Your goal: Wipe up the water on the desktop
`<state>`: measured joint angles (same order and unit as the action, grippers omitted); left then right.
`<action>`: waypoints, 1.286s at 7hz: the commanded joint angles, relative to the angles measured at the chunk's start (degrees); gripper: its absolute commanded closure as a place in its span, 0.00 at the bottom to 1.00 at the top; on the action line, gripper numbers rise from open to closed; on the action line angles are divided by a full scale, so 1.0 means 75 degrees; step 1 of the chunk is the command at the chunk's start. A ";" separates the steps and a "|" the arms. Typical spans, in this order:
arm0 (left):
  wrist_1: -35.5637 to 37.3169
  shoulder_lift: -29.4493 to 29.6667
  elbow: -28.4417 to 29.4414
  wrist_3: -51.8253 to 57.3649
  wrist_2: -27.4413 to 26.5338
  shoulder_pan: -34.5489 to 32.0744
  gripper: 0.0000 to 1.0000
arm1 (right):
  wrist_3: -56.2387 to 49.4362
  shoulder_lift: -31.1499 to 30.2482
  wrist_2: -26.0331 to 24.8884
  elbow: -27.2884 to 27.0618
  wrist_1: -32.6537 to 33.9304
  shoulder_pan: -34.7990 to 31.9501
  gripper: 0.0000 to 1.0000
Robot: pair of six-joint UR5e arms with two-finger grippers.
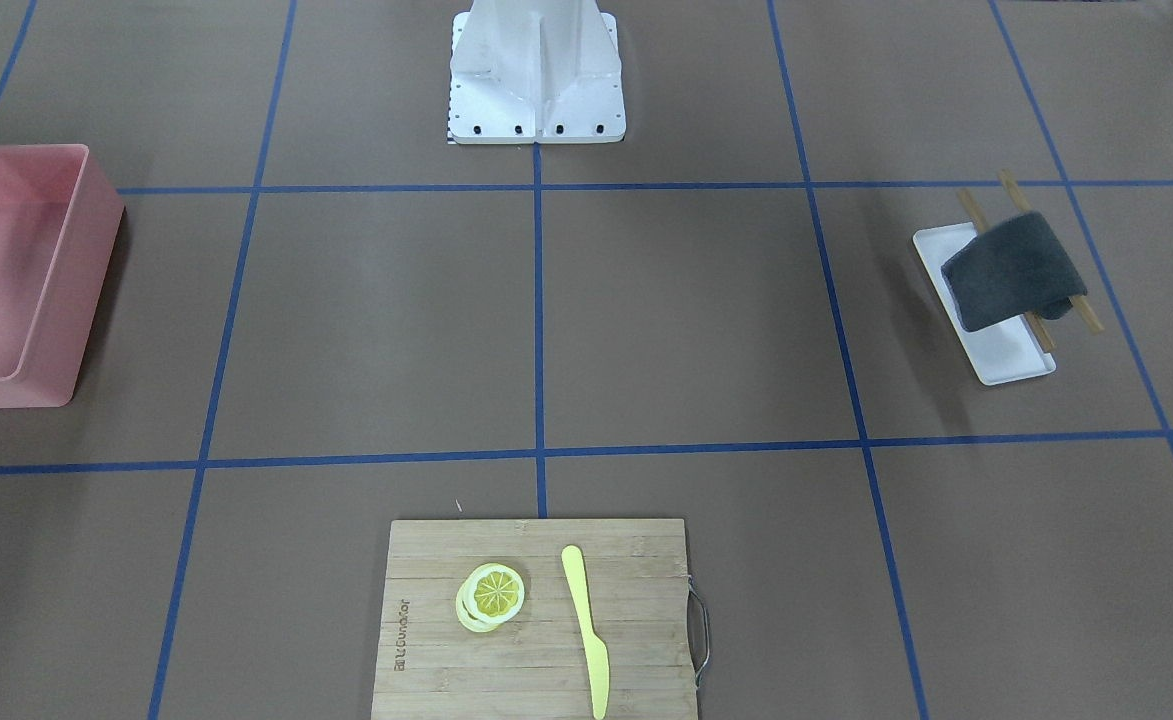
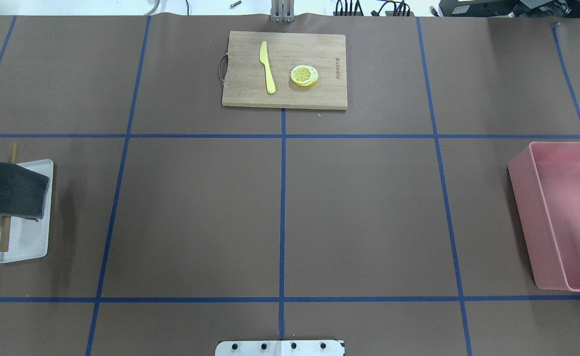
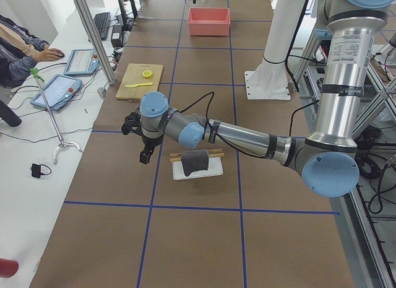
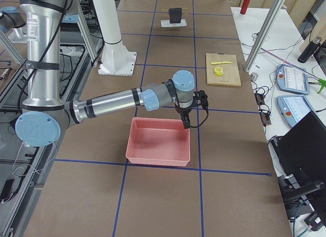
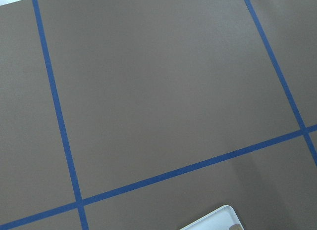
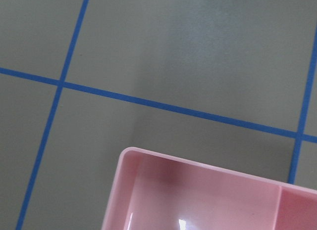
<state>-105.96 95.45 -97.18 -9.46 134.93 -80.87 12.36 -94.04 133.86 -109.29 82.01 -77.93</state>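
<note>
Above desktop (image 2: 359,212) ends: left gripper (image 3: 145,155) near grey cloth (image 3: 197,161), right gripper (image 4: 189,122) beside pink bin (image 4: 154,159); jaw states indiscernible.

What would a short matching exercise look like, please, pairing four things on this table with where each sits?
Things: 1 grey cloth; 2 yellow knife; 3 lemon slices; 4 pink bin.
Places: A on the cutting board, nearer its handle; B draped over two wooden sticks across the white tray; C on the desktop at the robot's right end; D on the cutting board, nearer its logo.
Pairs: 1-B, 2-A, 3-D, 4-C.
</note>
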 commanded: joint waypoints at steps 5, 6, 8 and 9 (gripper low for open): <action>-0.0193 -0.0294 -0.0156 0.0077 0.0126 -0.0034 0.02 | 0.0168 -0.0105 -0.0130 0.0168 0.0035 -0.0282 0.00; -0.0204 -0.0329 -0.0179 0.0031 0.0718 -0.0068 0.02 | 0.0168 -0.0338 0.0288 0.0111 0.0023 -0.0493 0.00; -0.0680 -0.0540 -0.0226 -0.0027 0.1192 -0.0057 0.02 | 0.0168 -0.0364 0.0713 0.0192 0.0000 -0.0613 0.00; -0.1079 -0.0656 -0.0203 -0.0492 0.1193 -0.0057 0.02 | 0.0366 -0.0178 0.0679 0.0262 -0.0047 -0.0613 0.00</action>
<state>-110.72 91.41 -98.71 -10.33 143.27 -81.30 13.96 -96.47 138.62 -107.94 81.98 -82.37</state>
